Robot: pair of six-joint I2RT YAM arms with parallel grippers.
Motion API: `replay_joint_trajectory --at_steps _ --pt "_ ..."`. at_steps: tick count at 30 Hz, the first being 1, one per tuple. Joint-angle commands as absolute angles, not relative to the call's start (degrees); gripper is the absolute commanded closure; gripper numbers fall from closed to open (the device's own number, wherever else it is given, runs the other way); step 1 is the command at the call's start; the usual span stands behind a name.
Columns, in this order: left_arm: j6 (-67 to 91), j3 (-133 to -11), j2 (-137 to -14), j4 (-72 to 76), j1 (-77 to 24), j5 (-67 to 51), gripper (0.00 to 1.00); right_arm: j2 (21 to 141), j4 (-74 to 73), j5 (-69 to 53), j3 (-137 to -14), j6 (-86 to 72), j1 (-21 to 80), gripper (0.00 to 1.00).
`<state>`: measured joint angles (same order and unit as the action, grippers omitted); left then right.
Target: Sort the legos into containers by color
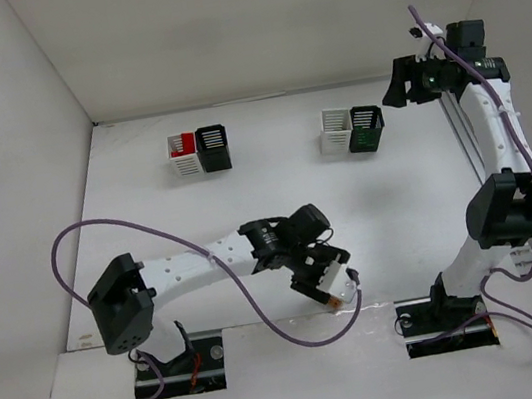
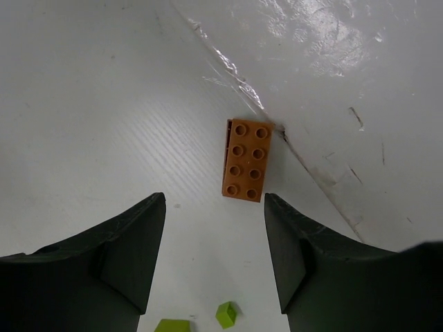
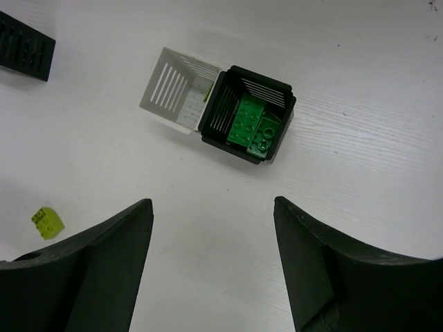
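Left wrist, one orange brick (image 2: 246, 160), two yellow-green bricks (image 2: 225, 313)

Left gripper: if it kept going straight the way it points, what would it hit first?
Most likely the orange lego, lying studs-up just ahead of the left gripper, whose jaws stand open with nothing in between. Depth is unclear, so the fingertips could touch the table beside it first.
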<state>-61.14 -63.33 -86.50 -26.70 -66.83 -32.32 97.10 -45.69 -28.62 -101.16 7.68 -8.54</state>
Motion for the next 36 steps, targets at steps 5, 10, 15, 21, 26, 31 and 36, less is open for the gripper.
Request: replay_joint_trajectory --at_steps 5,10,15,21,26,31,36 --pt "-66.62 -62.67 -88.95 -25.31 -69.08 -31.55 0.45 96.32 -43.76 -30.41 -104.14 7.21 -8.44 0.25" --pt "-67.15 -61.09 -91.05 -23.99 -70.14 -29.71 0.43 97.38 -43.77 -30.94 -105.29 7.21 -8.44 0.25" --pt "-67.15 -61.08 -94.3 -22.59 -71.37 -29.09 0.43 97.38 -43.77 -30.94 -105.29 7.21 -8.44 0.25" --pt "-67.15 -61.08 -96.23 -22.06 -71.37 -28.48 0.43 97.91 -43.77 -31.46 -105.29 7.21 -8.44 0.25" --pt "-67.15 -61.08 -97.9 -22.06 -71.37 -28.48 0.44 98.44 -43.77 -31.99 -104.77 7.21 -8.44 0.25" --pt "-67.15 -61.61 -99.14 -22.59 -71.37 -28.48 0.47 98.44 -43.25 -31.99 -104.24 7.21 -8.44 0.25" --pt "-67.15 -61.61 -99.84 -23.12 -71.37 -28.48 0.54 98.44 -43.24 -31.99 -104.24 7.21 -8.44 0.25"
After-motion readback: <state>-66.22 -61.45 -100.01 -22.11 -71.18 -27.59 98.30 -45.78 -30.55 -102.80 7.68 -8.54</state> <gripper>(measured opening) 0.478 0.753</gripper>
